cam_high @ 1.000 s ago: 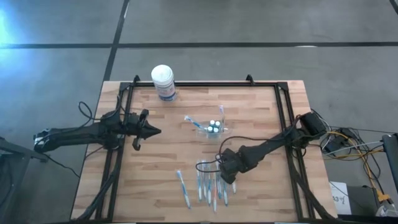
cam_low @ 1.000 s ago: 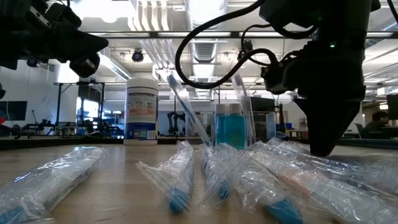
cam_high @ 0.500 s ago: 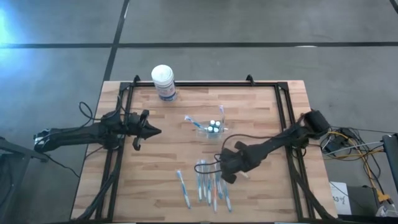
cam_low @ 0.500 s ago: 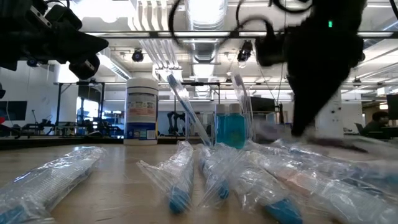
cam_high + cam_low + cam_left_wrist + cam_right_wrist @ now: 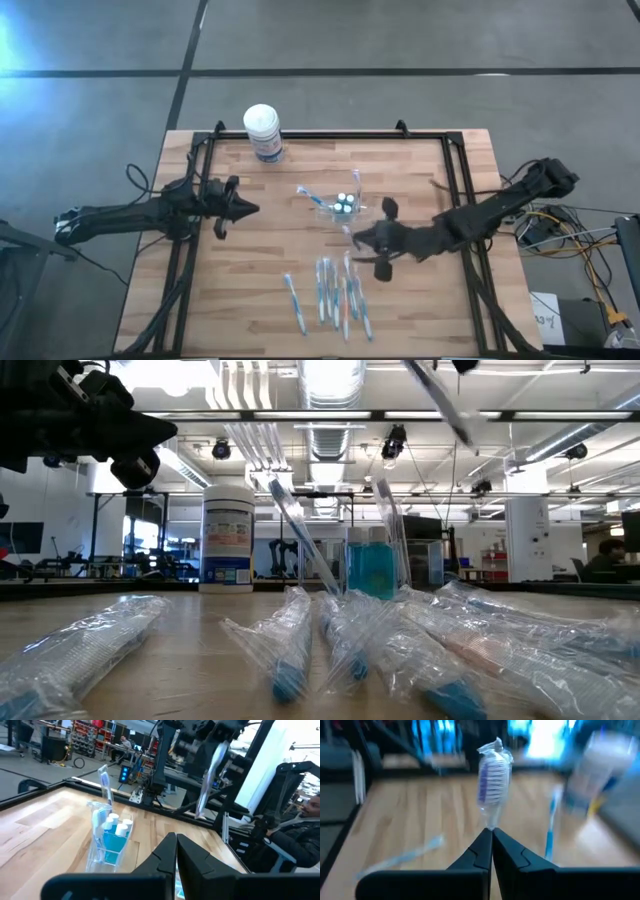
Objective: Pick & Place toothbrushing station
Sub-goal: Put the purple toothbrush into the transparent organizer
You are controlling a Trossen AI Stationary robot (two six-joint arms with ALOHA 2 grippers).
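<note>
The toothbrushing station (image 5: 338, 207) is a clear holder standing on the table's middle, with two toothbrushes and small white-capped blue bottles in it. It also shows in the low view (image 5: 370, 565) and the left wrist view (image 5: 107, 837). My right gripper (image 5: 353, 238) is raised just near of the station. It is shut on a wrapped toothbrush (image 5: 491, 785). My left gripper (image 5: 245, 210) is shut and empty, at the table's left, pointing at the station. Several wrapped toothbrushes (image 5: 335, 295) lie flat near the front edge. My right gripper pinches the wrapped toothbrush between its two fingertips, just below the head (image 5: 490, 824). The head with purple bristles sticks out past the fingertips; the fingers hide the rest. The toothbrush is lifted clear of the table and slants in the air (image 5: 210, 775).
A white-lidded round canister with a blue label (image 5: 263, 132) stands at the far left. Black frame rails (image 5: 455, 180) run along the table's sides and far edge. Bare wood (image 5: 270, 250) lies between my left gripper and the pile.
My right gripper has risen from the pile of wrapped toothbrushes, gone a little toward the far edge and tipped from pointing down to nearly level. It has carried one wrapped toothbrush clear of the table. The other toothbrushes stay on the table.
</note>
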